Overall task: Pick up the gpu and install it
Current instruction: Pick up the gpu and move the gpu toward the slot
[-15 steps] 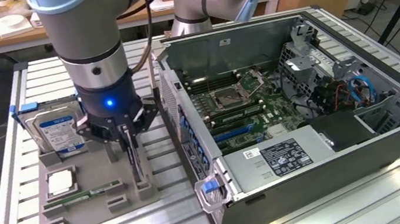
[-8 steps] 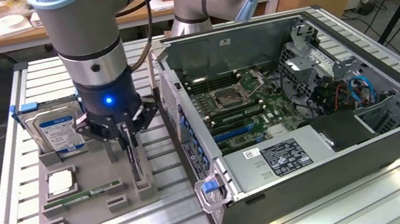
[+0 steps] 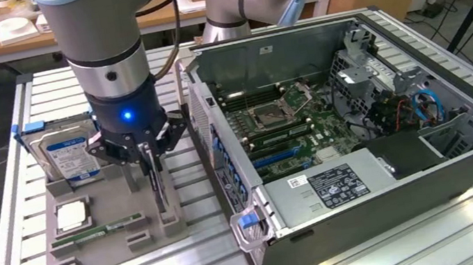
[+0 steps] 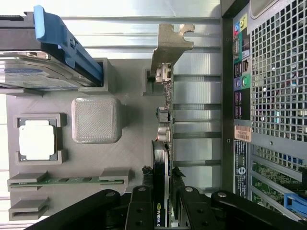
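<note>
Dark and thin, the gpu (image 4: 162, 143) stands on edge in the grey holder (image 3: 100, 257) beside the open case (image 3: 372, 221), your end effector (image 3: 152, 163) clamped on it: you're at pick-up, which I'd judge calls for a straight, upright lift.

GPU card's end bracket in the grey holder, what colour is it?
Silvery bare metal bracket, best seen in the wrist view.

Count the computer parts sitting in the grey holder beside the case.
4: hard drive at the far end, processor chip midway, memory stick nearer the camera, gpu upright beside the case, gripped by the hand. The arm may hide others.
</note>
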Controlling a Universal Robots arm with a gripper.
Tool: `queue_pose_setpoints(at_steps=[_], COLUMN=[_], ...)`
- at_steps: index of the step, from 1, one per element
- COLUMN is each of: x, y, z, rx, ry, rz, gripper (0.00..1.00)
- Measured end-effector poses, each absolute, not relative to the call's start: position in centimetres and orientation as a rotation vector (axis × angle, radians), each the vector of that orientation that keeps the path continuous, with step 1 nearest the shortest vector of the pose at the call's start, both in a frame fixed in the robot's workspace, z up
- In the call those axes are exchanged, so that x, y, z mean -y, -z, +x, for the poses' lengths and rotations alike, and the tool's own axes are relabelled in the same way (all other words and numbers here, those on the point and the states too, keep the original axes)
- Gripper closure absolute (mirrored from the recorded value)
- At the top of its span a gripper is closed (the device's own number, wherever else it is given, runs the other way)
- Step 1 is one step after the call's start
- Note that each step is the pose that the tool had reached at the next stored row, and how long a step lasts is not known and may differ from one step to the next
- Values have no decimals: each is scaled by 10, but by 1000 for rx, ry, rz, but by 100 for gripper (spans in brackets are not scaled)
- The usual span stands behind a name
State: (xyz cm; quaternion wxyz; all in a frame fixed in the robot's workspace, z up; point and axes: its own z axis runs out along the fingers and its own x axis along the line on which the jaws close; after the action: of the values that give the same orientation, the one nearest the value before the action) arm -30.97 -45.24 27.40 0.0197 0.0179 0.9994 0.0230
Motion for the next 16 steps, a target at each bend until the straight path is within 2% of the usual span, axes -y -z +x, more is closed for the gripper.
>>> queue_pose_setpoints(at_steps=[16], x=[452], y=[-280], z=[-310], rx=[-3101], ry=[-71], rz=[56], gripper=[74])
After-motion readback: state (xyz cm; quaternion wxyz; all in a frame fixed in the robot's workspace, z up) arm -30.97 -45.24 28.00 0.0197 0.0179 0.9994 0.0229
